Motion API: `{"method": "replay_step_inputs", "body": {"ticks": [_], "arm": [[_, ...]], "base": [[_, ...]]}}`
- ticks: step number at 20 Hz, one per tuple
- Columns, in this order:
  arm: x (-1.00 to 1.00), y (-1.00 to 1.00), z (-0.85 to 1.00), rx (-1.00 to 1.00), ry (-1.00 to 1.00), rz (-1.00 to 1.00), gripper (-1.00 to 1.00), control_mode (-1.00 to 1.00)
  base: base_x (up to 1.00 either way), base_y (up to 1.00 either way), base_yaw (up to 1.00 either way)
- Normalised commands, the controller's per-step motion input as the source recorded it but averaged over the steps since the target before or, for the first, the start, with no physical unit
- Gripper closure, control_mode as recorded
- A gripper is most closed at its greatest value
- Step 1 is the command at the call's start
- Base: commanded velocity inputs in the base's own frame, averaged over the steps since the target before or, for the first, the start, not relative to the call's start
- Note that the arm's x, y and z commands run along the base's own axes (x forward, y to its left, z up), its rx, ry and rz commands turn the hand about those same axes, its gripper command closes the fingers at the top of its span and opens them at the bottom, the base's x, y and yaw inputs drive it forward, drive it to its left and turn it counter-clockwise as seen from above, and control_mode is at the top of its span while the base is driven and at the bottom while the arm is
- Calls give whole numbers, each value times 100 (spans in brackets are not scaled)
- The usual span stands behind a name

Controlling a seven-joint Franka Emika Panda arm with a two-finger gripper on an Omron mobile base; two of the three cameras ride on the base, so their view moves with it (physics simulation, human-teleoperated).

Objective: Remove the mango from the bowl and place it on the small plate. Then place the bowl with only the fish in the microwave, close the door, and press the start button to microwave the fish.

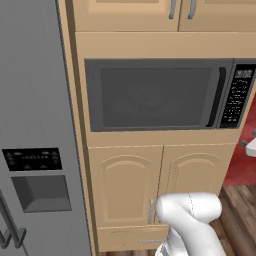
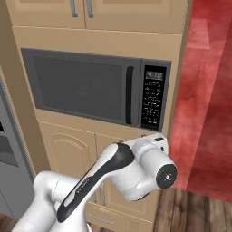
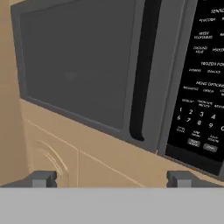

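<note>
Wooden cabinets (image 1: 150, 175) frame the microwave (image 2: 97, 86), door (image 1: 150, 94) shut, its dark window hiding whatever is inside. Keypad (image 3: 201, 87) cut off at right. Fridge (image 1: 35, 125) left. Claw (image 3: 113, 178) spread, empty, facing the handle (image 3: 142, 70).

Even flat rendered light, soft shadows, no glare, slightly pixelated.

Shut door (image 3: 78, 65) blocks the microwave (image 1: 165, 95); handle (image 3: 142, 70) unobstructed
</note>
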Motion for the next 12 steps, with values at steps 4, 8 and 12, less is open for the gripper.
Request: {"method": "replay_step_inputs", "body": {"ticks": [4, 8, 12], "arm": [[33, 18, 0, 0, -33, 21, -100, -100], [44, -5, 8, 0, -6, 4, -100, -100], [17, -28, 6, 1, 1, 0, -100, -100]], "base": [[0, 0, 0], [0, 0, 0], [0, 0, 0]]}}
